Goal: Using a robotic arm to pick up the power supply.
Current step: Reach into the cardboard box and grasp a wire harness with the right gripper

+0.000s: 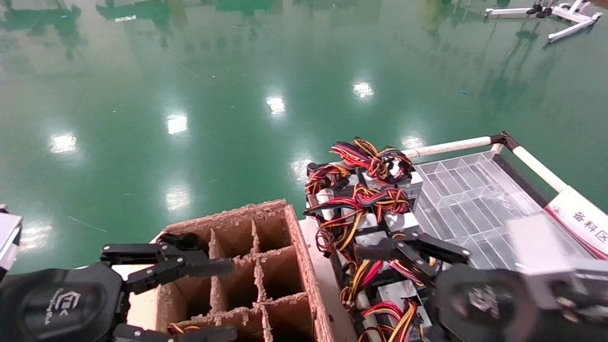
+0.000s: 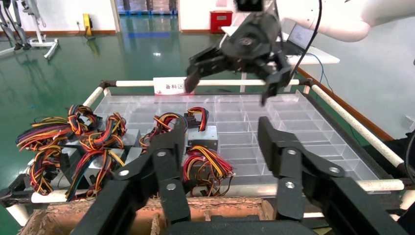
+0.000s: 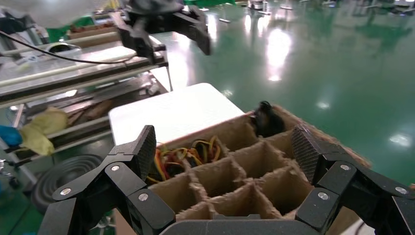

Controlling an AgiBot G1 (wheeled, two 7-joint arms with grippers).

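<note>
Of the power supply I see only a bunch of black cables [image 1: 178, 240] [image 3: 266, 120] in the far corner cell of the cardboard carton [image 1: 294, 247]; its metal box is hidden. My left gripper [image 1: 232, 299] [image 2: 221, 127] hovers open and empty over the carton's near cells. My right gripper [image 1: 394, 242] [image 3: 222, 142] is open and empty too, above the pile of grey boxes with coloured wires. Each wrist view shows the other arm farther off: the right gripper [image 2: 227, 90] over the clear tray, the left gripper [image 3: 171, 49] beyond the carton.
Several grey boxes with red, yellow and orange wires [image 1: 375, 204] [image 2: 200, 134] crowd the left part of a clear divided tray [image 1: 470, 199] on a cart with white rails [image 1: 451, 146]. One near carton cell holds coloured wires [image 3: 186, 152]. Green floor lies beyond.
</note>
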